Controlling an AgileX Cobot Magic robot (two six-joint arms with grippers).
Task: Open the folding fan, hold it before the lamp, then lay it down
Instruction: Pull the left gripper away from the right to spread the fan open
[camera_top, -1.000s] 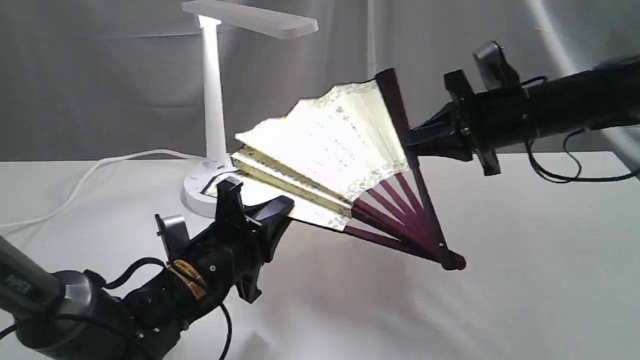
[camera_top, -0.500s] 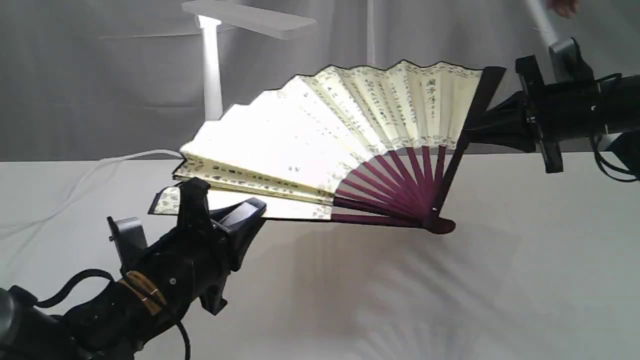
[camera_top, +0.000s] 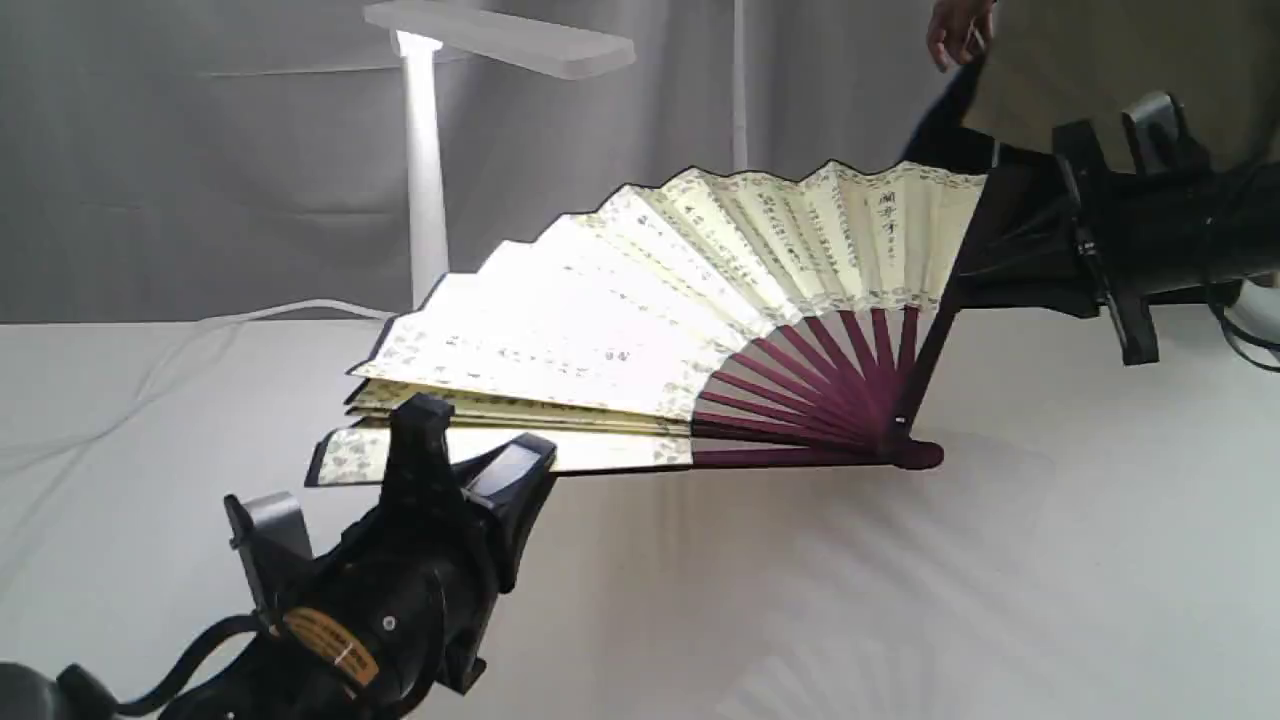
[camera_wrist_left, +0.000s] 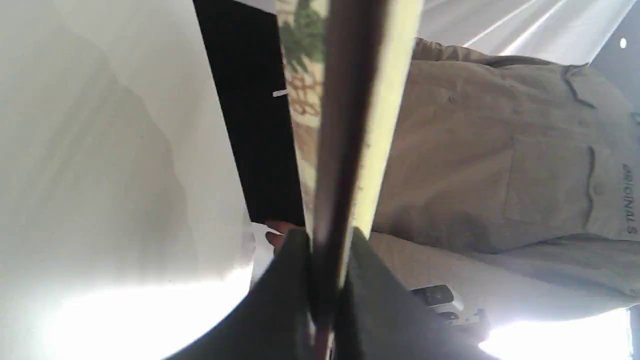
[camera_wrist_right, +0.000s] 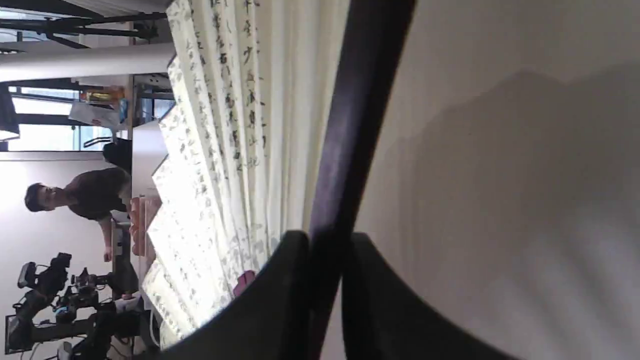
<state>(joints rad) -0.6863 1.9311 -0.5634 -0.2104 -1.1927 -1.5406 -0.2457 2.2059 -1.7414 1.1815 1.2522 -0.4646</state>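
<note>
The white surface (camera_top: 1050, 560) fills the scene under both my arms. Above it the fan (camera_top: 640, 300) spans the whole gap from one end effector to the other. It is spread wide and tilted, with its leaf glowing on the side nearer the left end effector.

The lamp (camera_top: 425, 180) stands beyond the left end effector and behind the leaf, lit, with its head above the fan's edge.

The left end effector (camera_top: 465, 445) is clamped on the lower guard near its outer tip; the left wrist view shows both fingers pressed on the dark strip (camera_wrist_left: 327, 240). The right end effector (camera_top: 975, 285) is clamped on the other guard, which rises steeply from the pivot, and its wrist view shows the same tight grip (camera_wrist_right: 325, 240). The pivot (camera_top: 915, 455) hangs below the right end effector, in mid-air, well clear of the surface.

I judge the opening nearly done, since a few pleats just above the left end effector lie bunched. The fan is already before the lamp, so that step is in hand. Next I need to keep the fan up with both arms, holding my grip, and spread its left end further to open the bunched pleats.
</note>
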